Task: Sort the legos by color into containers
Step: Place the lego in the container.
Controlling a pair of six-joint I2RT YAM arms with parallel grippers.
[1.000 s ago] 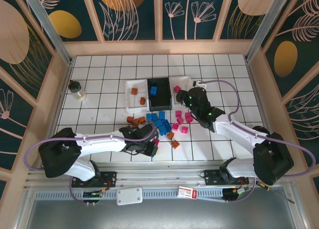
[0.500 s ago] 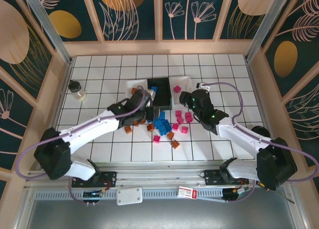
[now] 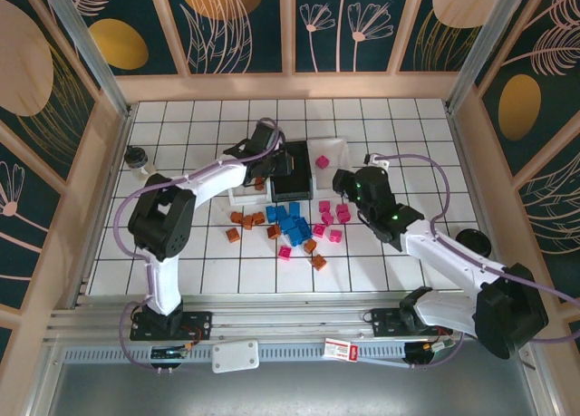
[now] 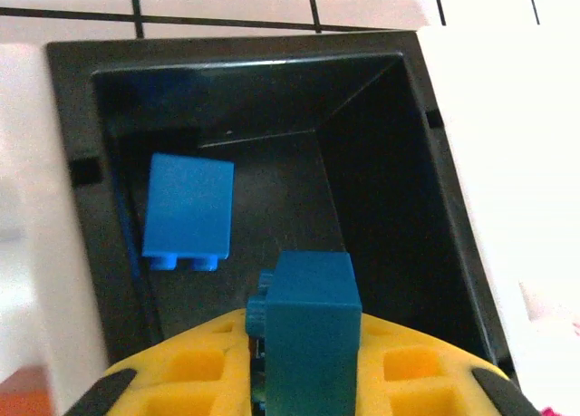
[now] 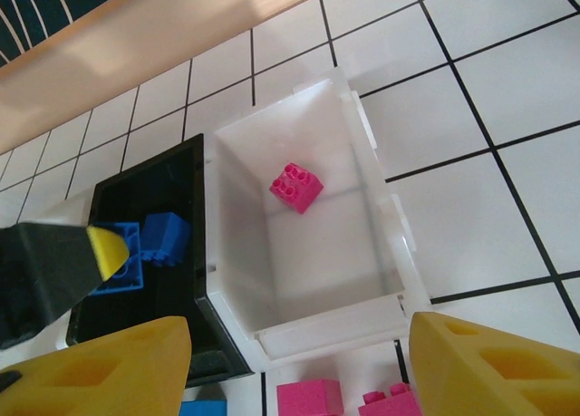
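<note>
Blue plastic lego brick [image 4: 313, 312] sits clamped in my left tool [image 4: 304, 372], poised over the black rectangular open tray [image 4: 385, 171], where another blue brick [image 4: 188, 212] lies on the bottom. I judge this the drop step: next I must part the jaws so the brick falls inside the walls. My right tool [image 5: 294, 366] hangs with fingers apart near the white open tray [image 5: 326, 244], which holds one magenta pink brick [image 5: 296, 188]. Loose legos [image 3: 292, 227] lie on the white tiled table [image 3: 181, 135].
</note>
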